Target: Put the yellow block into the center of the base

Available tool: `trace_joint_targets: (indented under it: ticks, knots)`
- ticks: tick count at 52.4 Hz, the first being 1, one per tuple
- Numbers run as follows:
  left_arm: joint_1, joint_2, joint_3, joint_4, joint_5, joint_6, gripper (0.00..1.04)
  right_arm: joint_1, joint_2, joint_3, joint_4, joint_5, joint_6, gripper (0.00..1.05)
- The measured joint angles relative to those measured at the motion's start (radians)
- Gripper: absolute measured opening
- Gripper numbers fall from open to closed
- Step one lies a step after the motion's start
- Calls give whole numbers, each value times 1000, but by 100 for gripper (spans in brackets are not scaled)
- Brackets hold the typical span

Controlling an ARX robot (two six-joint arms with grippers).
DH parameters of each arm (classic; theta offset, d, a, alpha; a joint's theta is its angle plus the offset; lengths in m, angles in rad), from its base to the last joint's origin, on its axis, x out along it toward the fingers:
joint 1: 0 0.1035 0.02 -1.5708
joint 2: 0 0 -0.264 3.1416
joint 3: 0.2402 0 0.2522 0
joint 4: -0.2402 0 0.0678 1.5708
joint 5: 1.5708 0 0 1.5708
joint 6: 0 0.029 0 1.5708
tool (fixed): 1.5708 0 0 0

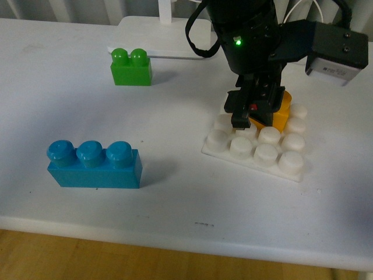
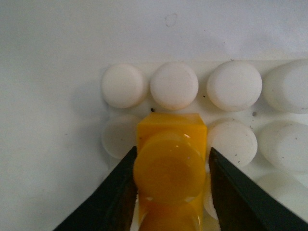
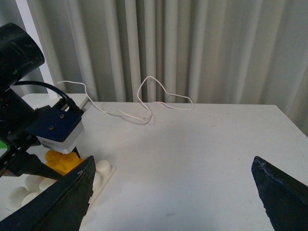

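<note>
Left of the flat white studded plastic base (image 1: 256, 149) you see a blue three-stud brick (image 1: 94, 165) and, farther back, a green two-stud brick (image 1: 132, 66). Your left gripper (image 2: 169, 185) reaches straight down over the base, opening around the orange-yellow plastic block (image 2: 170, 166), which sits among its middle studs. Your right gripper (image 3: 168, 197) hangs spread wide, well apart from the base.

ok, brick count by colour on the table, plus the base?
Yellow block: 1, on the base between the left pincer's opening fingers
Green brick: 1
Blue brick: 1
White base: 1
Total: 4
</note>
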Motion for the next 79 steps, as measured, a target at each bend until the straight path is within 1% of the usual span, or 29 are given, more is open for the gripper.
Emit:
trace_joint_targets:
  ticks: [5,8,13,17,18,21,27,33,42,47,48,50,54,60,65,67,70,72,75,79]
  knots:
    - [3,-5,-10,15,-2,-8,60,0,0,0,0,0,0,95]
    - [6,-19,-20,19,-1,-10,72,0,0,0,0,0,0,95]
    - [7,-39,-27,22,4,-13,85,0,0,0,0,0,0,95]
    - [10,-76,-27,22,6,-13,99,0,0,0,0,0,0,95]
    - [12,-94,-27,22,10,-13,100,0,0,0,0,0,0,95]
    - [16,-139,-34,28,13,-16,98,0,0,0,0,0,0,95]
    - [30,-235,-79,68,8,-17,98,0,0,0,0,0,0,95]
    - [56,-332,-169,180,-28,-20,98,0,0,0,0,0,0,95]
    - [107,-502,-385,453,-76,-37,98,0,0,0,0,0,0,95]
    - [131,-625,-544,639,-119,-83,98,0,0,0,0,0,0,95]
    - [135,-654,-580,683,-139,-98,98,0,0,0,0,0,0,95]
    - [145,-747,-695,819,-183,-157,98,0,0,0,0,0,0,95]
    - [164,-875,-848,974,-249,-245,98,0,0,0,0,0,0,95]
    - [196,-1038,-1041,1123,-342,-360,98,0,0,0,0,0,0,95]
    - [228,-1150,-1161,1159,-397,-430,98,0,0,0,0,0,0,95]
    - [244,-1203,-1216,1169,-436,-470,98,0,0,0,0,0,0,95]
    - [253,-1286,-1289,1167,-496,-519,98,0,0,0,0,0,0,95]
    - [256,-1329,-1323,1161,-520,-544,98,0,0,0,0,0,0,95]
    - [257,-1415,-1385,1126,-571,-611,98,0,0,0,0,0,0,95]
    - [264,-1506,-1453,1115,-605,-694,98,0,0,0,0,0,0,95]
